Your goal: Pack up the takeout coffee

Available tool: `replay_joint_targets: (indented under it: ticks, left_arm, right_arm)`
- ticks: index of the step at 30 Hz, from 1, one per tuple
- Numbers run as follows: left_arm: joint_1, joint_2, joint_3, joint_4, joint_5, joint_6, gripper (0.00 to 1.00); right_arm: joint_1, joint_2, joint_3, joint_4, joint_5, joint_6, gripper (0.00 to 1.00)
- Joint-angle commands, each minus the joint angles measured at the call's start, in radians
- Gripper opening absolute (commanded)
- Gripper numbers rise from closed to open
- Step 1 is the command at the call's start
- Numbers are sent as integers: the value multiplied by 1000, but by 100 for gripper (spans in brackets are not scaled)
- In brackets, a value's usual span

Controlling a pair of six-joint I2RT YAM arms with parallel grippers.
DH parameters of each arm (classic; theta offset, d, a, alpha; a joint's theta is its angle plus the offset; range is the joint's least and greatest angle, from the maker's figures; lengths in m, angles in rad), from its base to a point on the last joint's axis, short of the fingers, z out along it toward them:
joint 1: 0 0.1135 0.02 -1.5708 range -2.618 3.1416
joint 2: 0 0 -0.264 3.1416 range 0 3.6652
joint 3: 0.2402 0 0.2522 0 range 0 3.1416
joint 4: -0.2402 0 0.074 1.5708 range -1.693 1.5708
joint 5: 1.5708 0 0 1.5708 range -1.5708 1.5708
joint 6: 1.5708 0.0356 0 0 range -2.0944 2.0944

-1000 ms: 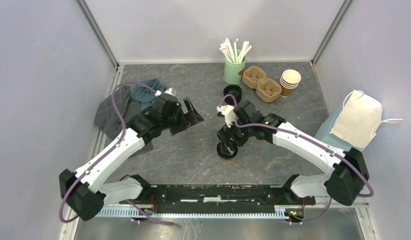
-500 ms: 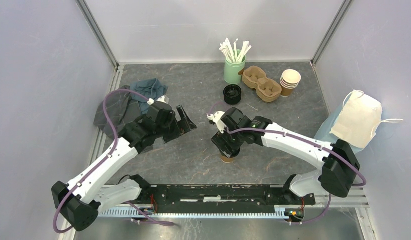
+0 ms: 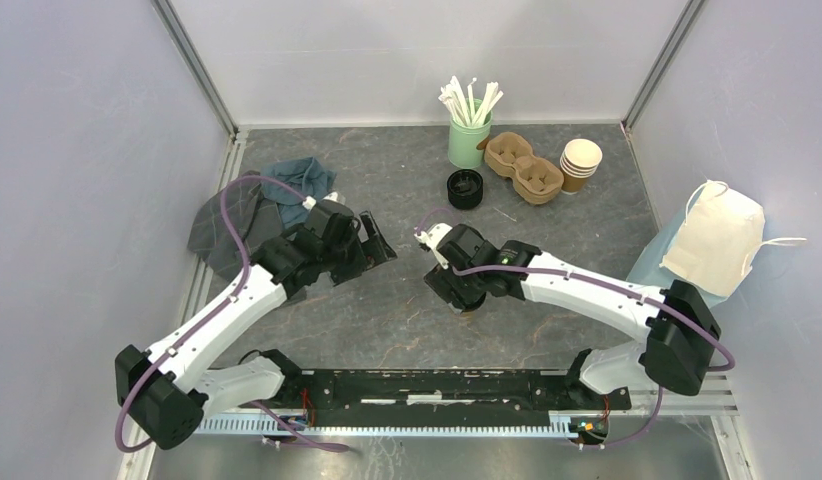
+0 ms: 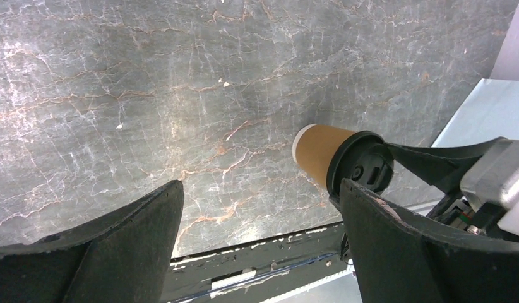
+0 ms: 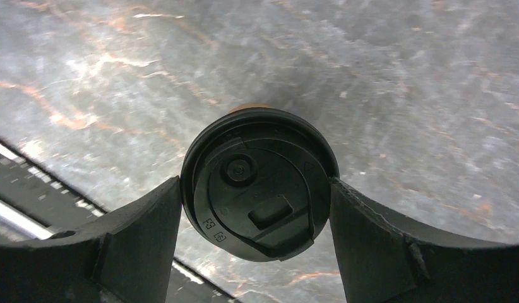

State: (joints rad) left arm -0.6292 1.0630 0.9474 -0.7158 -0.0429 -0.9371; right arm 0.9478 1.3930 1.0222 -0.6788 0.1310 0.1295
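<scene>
Near the middle of the table (image 3: 387, 315), a little toward its near edge, one lidded cup (image 4: 315, 150) stands on its base with the right gripper (image 5: 257, 183) around it. In the right wrist view, both fingers (image 5: 137, 240) meet the rim of the black lid (image 5: 260, 164) on opposite sides with no gap visible, so the claw holds the cup at the lid. Only a sliver of brown wall shows past the lid. From above, the cup is almost wholly hidden under that gripper.

The left gripper (image 4: 262, 189) hangs over bare table, off toward the left edge from the cup, spread wide and holding nothing. Its view cuts off the right gripper's body at the frame edge.

Along the far edge stand a green holder (image 3: 469, 140) of pale sticks too small to identify, a cardboard carrier (image 3: 525, 167), lidless cups (image 3: 581, 160) and a black lid stack (image 3: 465, 188), all well apart from the grip.
</scene>
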Motion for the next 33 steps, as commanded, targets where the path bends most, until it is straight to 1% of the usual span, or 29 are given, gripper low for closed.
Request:
replay_joint_targets:
  ticks: [1,3,5,10,12,13,16,17,19,24,28,30,33]
  left_arm:
    - [6,37,58,59,13,25,98]
    - [7,58,73,68,18,31,98]
    - [7,81,93,73,24,43,98]
    - [13,152,173,71,34,109,98]
    - [21,198,223,69,38,155,99]
    - [25,227,254,64,62,186,98]
    - [34,316,386,11,78,290,98]
    - [35,341,447,-16,80,336,98]
    - [36,376,504,-33,80,393,98]
    - [47,418,589,-65,79,503,98]
    - [68,416,615,-79,82,557,98]
    - [79,422,623,-82,92,578,98]
    - [86,429,631,-91,94,604,98]
  right_arm:
    - [-1,-20,-18,9,245,30,70]
    - [-31,-12,-29,30,286,20,70]
    - [-96,-15,-48,76,299,-3,70]
    - [-349,13,-64,173,279,-73,71]
    - [-434,38,-61,206,262,-88,71]
    - [-471,53,-56,215,253,-86,71]
    - [-562,83,-24,202,233,-72,72]
    - [-580,82,-18,197,232,-72,73]
    - [-601,72,-18,187,236,-66,73]
    - [-608,31,-45,195,220,-32,76]
    - [-609,44,-34,174,195,3,80]
    - [-611,47,-30,164,194,16,86]
    - [-614,39,-4,134,214,28,91]
